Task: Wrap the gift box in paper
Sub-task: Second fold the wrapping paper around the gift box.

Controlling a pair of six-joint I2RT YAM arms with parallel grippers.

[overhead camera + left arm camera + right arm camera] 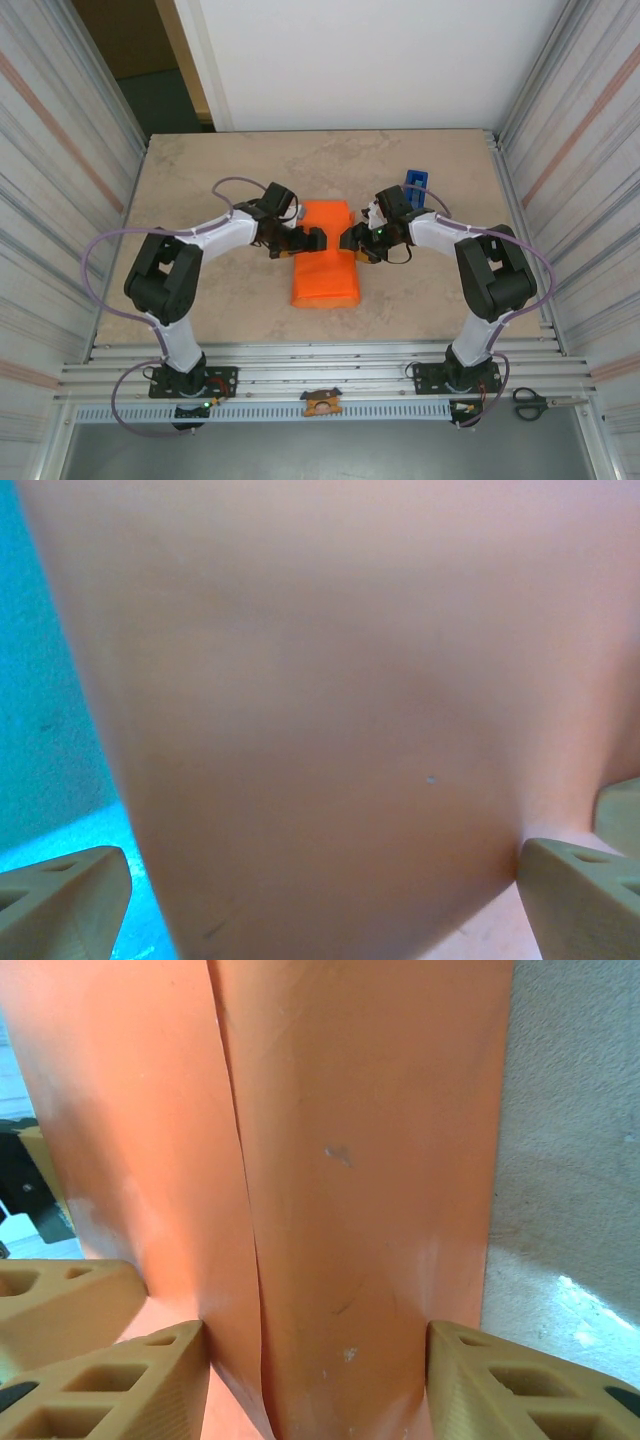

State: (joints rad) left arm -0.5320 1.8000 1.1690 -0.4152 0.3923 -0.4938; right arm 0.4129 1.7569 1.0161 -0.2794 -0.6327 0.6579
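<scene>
The orange paper (325, 255) lies folded into a long parcel at the table's middle, and the gift box is hidden under it. My left gripper (315, 240) is at the parcel's left side. Its fingers (60, 900) stand wide open, with the paper (320, 700) spread close in front of them. My right gripper (347, 240) is at the parcel's right side. Its fingers (110, 1385) are on both sides of a folded, overlapping stretch of paper (350, 1210), half open and opening to let go of that. A tan finger of the left gripper (60, 1295) shows beside it.
A blue tape dispenser (415, 182) stands behind the right gripper. Scissors (530, 403) lie on the front rail at the right, and a small brown part (321, 403) sits mid-rail. Ribbed metal walls (60, 150) close in both sides of the table (220, 320).
</scene>
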